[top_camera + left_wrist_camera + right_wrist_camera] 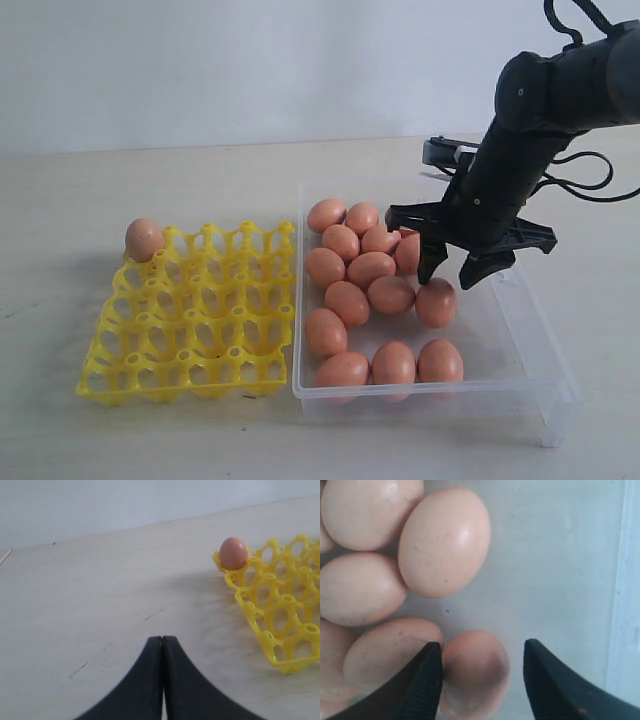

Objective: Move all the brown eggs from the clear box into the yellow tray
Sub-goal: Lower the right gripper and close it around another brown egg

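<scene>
**STOCK ENTRY: MY TWO PINCERS, EGGS, BOX, TRAY**

1. My right pincer (450,278) (481,646): released, jaws half open. It hangs inside the clear box (440,405) (555,570), towards its right side, pointing down. One brown egg (436,302) (475,675) lies between and just below the fingertips. I cannot tell whether either finger touches it. It is not gripped.

2. My left pincer (162,640): clenched, the two black fingers pressed flat together, nothing between them. It sits over bare table (100,605) (100,440), left of the tray. The exterior view does not show it.

3. Brown eggs in the box: fourteen counted from the exterior view, the one under my right pincer included.
   - Most crowd the left half, many touching their neighbours.
   - Three lie in a row along the near wall.
   - The right strip of the box floor holds none.

4. Brown egg in the tray (144,240) (233,553): one, upright in the far-left corner cup.

5. Yellow tray (190,330) (280,630): flat on the table, just left of the box. Its right edge runs close along the box's left wall. All other cups are open.
</scene>
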`<state>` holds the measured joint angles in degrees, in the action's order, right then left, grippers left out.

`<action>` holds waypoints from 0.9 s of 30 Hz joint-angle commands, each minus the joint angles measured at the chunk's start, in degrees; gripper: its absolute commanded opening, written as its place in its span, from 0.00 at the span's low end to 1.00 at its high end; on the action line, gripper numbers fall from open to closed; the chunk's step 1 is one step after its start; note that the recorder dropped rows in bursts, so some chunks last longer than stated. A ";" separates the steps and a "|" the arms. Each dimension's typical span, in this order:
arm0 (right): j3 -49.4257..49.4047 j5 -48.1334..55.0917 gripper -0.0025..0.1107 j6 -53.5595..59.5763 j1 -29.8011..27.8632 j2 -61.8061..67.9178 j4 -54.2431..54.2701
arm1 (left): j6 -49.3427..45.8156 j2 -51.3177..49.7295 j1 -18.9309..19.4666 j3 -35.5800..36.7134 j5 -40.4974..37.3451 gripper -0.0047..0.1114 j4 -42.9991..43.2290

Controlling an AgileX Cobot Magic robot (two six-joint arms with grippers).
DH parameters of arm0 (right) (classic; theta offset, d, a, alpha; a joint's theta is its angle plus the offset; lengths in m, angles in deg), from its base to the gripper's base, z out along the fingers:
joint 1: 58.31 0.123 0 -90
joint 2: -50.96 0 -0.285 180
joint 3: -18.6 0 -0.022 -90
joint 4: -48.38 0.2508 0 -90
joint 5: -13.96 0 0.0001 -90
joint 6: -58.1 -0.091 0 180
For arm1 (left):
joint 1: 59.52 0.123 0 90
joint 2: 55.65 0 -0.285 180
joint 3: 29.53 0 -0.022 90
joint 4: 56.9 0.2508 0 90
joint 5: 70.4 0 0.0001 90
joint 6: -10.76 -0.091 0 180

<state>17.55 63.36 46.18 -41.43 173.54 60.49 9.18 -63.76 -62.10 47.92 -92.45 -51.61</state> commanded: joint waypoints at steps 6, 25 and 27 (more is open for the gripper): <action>0.23 2.24 0.45 -0.15 -0.19 -0.20 0.31 | 0.32 0.32 -0.28 -0.23 0.35 0.04 -0.19; -6.63 -5.56 0.45 1.43 2.75 0.08 -2.74 | 0.32 0.32 -0.28 -0.23 0.35 0.04 -0.19; -6.63 -5.93 0.45 1.43 2.64 0.08 -3.31 | 0.32 0.32 -0.28 -0.23 0.35 0.04 -0.19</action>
<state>12.16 57.82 46.81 -38.74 172.80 59.62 9.18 -63.76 -62.10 47.92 -92.45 -51.61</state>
